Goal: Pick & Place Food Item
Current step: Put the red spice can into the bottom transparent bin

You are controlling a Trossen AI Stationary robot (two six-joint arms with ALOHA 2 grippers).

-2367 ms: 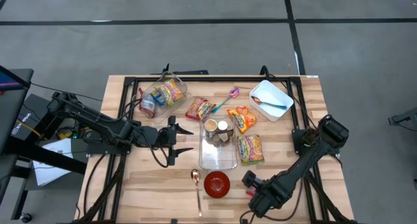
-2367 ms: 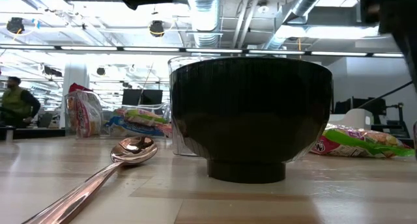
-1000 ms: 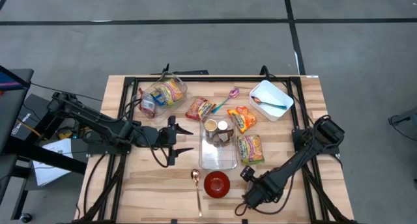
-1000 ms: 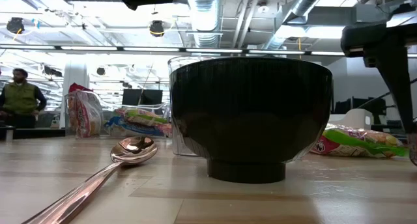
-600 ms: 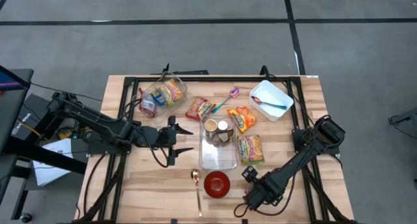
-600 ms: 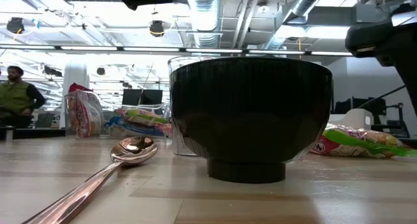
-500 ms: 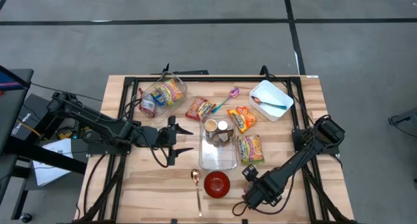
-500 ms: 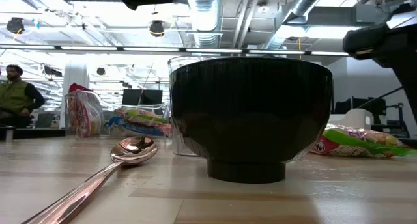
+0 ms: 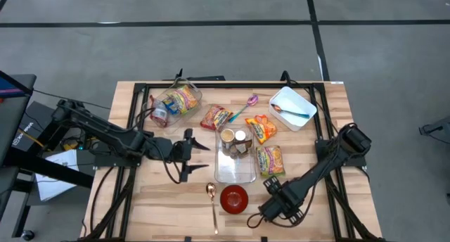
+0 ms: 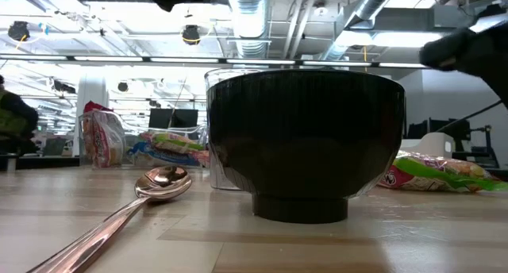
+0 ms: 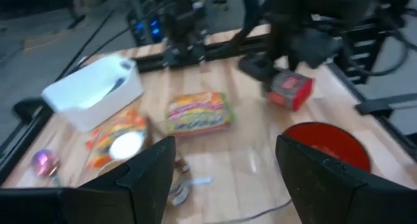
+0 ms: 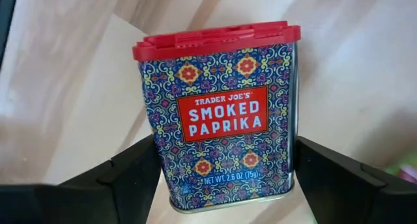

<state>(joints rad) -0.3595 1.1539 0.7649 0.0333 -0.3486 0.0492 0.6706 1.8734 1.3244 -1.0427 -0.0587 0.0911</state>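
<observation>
Between right hand [image 12: 225, 185] fingers: "TRADER JOE'S SMOKED PAPRIKA" tin [image 12: 221, 120].

Grey floor [image 9: 211, 45] crossed by dark lines; ceiling ducts [image 10: 262, 19] overhead.

Lighting: bright, even, from overhead ceiling strips visible in the low view; shadows on the tabletop [image 9: 148, 200] short and soft.
Glare: highlights on the spoon [image 10: 151, 190] bowl; pale sheen on the wood.
Backlighting: black bowl [image 10: 305, 142] reads as near-silhouette.
Blur: left wrist view smeared throughout; low view background soft.
Focus: paprika tin [image 12: 221, 113] label sharp, surrounding wood soft.
</observation>
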